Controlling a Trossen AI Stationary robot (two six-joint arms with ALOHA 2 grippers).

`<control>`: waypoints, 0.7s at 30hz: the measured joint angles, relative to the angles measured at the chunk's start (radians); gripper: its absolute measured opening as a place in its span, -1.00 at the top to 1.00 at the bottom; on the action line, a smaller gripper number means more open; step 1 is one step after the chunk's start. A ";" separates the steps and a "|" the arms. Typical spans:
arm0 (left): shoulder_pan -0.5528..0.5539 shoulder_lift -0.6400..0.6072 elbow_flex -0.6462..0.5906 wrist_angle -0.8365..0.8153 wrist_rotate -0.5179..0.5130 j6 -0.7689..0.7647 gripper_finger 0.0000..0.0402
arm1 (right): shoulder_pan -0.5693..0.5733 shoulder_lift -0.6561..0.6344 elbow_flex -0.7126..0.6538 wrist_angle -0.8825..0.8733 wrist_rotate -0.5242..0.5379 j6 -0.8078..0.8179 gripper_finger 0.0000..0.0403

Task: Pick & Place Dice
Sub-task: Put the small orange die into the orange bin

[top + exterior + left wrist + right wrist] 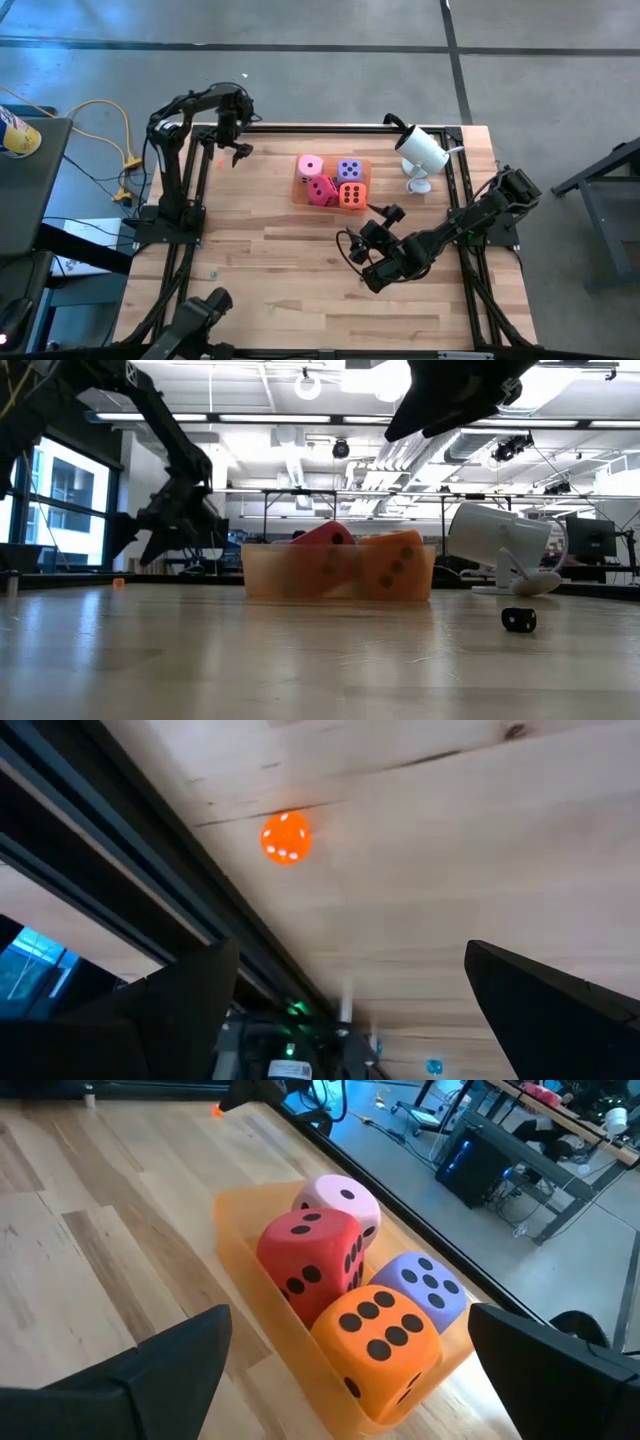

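Red die (310,1252), orange die (378,1342), pink die (338,1204) and purple die (423,1286) sit in orange tray (300,190) near desk's far edge; left tool (228,152) and right tool (375,268) both open, empty.

Four dice (331,181) sit packed in the tray (300,195), left of the camera (422,150).

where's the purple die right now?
In the high view, the purple die sits in the orange tray near the table's far edge, at the tray's far right corner: pink die to its left, orange die just in front.
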 joint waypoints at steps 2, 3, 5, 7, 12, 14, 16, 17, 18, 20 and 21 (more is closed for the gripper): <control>0.000 0.007 0.000 0.006 0.001 0.000 -0.89 | 0.000 0.000 0.000 0.000 -0.015 -0.008 -0.97; 0.000 0.007 0.000 0.007 0.005 0.000 -0.89 | 0.001 0.000 0.000 0.001 -0.017 -0.016 -0.97; 0.001 0.007 0.000 0.023 0.013 0.015 -0.89 | 0.006 0.000 0.000 0.003 -0.017 -0.018 -0.97; 0.009 0.007 -0.001 0.064 0.023 0.046 -0.89 | 0.010 0.000 0.000 0.003 -0.016 -0.019 -0.97; 0.027 0.015 -0.016 0.120 0.036 0.016 -0.89 | 0.019 0.000 0.000 0.003 -0.013 -0.019 -0.97; 0.029 0.021 -0.016 0.114 0.039 0.022 -0.89 | 0.019 0.000 0.000 0.003 -0.013 -0.019 -0.97; 0.028 0.023 -0.016 0.114 0.042 0.023 -0.88 | 0.019 0.000 0.000 0.003 -0.011 -0.019 -0.97; 0.028 0.023 -0.016 0.112 0.042 0.023 -0.87 | 0.019 0.000 0.000 0.004 -0.011 -0.019 -0.97; 0.028 0.024 -0.016 0.111 0.042 0.023 -0.86 | 0.019 0.000 0.000 0.003 -0.011 -0.019 -0.97; 0.029 0.026 -0.016 0.112 0.041 0.023 -0.83 | 0.019 0.000 0.000 0.003 -0.011 -0.019 -0.97; 0.028 0.028 -0.016 0.111 0.040 0.023 -0.82 | 0.019 0.000 0.000 0.003 -0.012 -0.019 -0.97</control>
